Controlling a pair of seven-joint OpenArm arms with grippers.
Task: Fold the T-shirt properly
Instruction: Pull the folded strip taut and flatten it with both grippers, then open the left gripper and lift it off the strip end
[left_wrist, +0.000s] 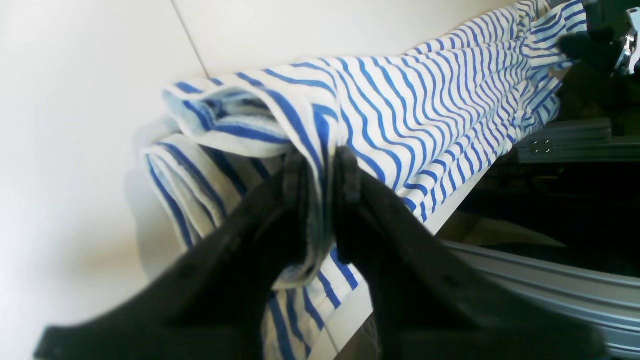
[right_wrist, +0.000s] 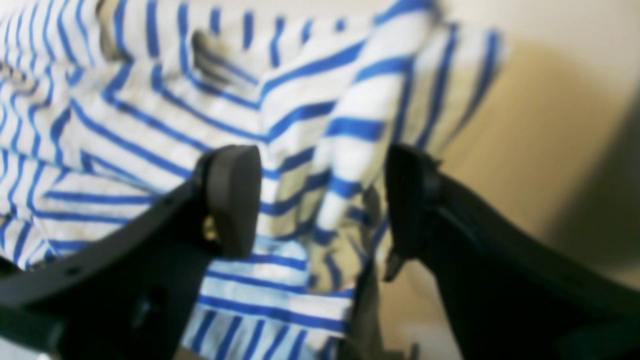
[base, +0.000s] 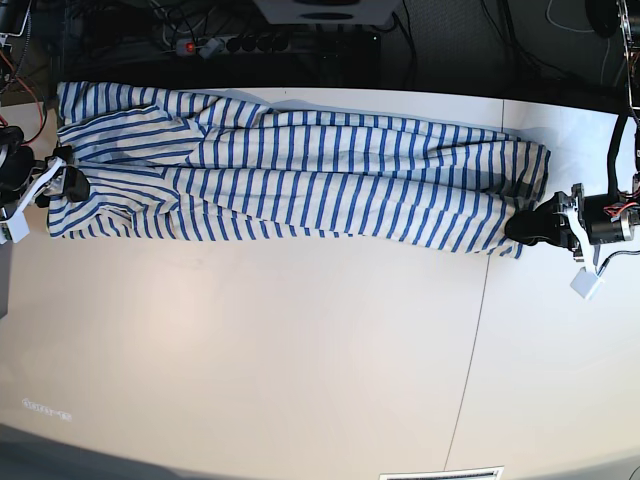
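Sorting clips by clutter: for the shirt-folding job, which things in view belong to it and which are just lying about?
Part of the job:
- T-shirt, stretched in a long band across the table
- left pincer, nearly closed with cloth between its jaws
- right pincer, jaws apart around a fold

Just lying about:
- power strip and cables behind the table

In the right wrist view the white, blue-striped cloth T-shirt (right_wrist: 150, 125) is blurred and cut off at the top and left edges, while in the left wrist view dark shapes at upper right are too blurred to identify.
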